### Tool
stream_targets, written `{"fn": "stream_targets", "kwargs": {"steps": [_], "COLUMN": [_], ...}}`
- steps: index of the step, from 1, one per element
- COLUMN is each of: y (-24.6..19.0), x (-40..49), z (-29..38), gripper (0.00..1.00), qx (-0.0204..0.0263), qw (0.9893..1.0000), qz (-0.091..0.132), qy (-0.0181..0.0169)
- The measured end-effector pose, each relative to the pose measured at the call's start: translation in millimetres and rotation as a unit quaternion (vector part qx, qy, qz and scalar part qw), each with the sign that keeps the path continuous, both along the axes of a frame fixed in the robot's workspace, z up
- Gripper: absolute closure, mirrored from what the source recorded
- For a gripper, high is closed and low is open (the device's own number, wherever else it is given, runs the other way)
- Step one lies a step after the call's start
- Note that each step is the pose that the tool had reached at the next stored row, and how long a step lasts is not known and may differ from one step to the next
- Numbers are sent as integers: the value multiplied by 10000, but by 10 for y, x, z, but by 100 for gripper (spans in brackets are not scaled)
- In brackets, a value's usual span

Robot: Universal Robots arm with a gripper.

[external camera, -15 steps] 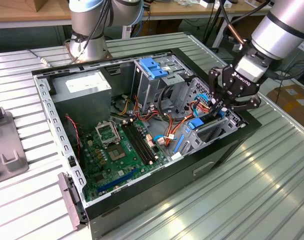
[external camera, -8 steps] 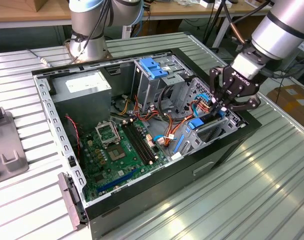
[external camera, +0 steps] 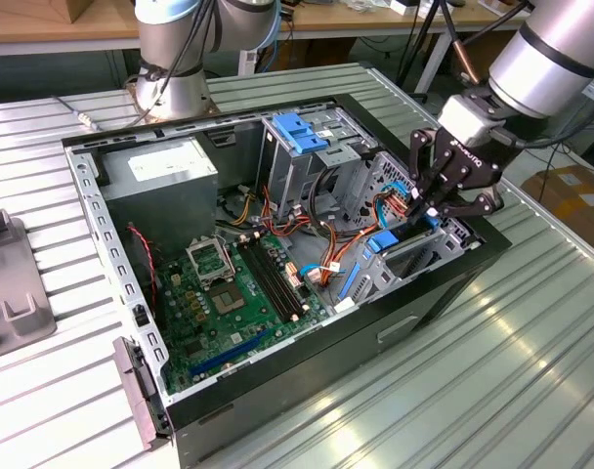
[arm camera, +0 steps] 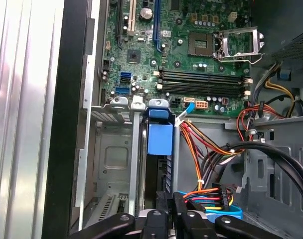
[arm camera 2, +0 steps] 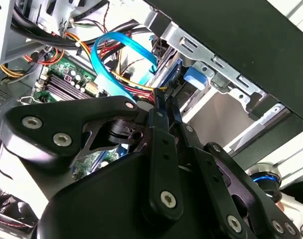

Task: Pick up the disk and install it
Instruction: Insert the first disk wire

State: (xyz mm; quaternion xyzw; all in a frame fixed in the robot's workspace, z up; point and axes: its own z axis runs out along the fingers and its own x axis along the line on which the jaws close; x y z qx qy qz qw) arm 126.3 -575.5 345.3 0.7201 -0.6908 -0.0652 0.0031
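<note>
Inspector: Where is the disk (arm camera: 159,139)?
Technician: Seated upright in the drive cage (external camera: 414,256), the hand (external camera: 436,209) above its end, fingers closed on it.
Inspector: Advise a straight push, square to the cage rails.

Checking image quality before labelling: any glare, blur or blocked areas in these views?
Exterior view: bright glare streaks on the ribbed metal table; case interior evenly lit. Second wrist view: the gripper body looms dark and blocks much of the case. First wrist view: motherboard sharp, the disk clear, left edge washed out.
</note>
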Motion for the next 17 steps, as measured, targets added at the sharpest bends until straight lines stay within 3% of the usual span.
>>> {"fn": "stream_targets", "kwargs": {"steps": [17], "y": [-36], "x": [-3], "z": [14], "gripper": [84], "qx": [-10], "qw": [9999], "qz": [-126], "qy": [0]}}
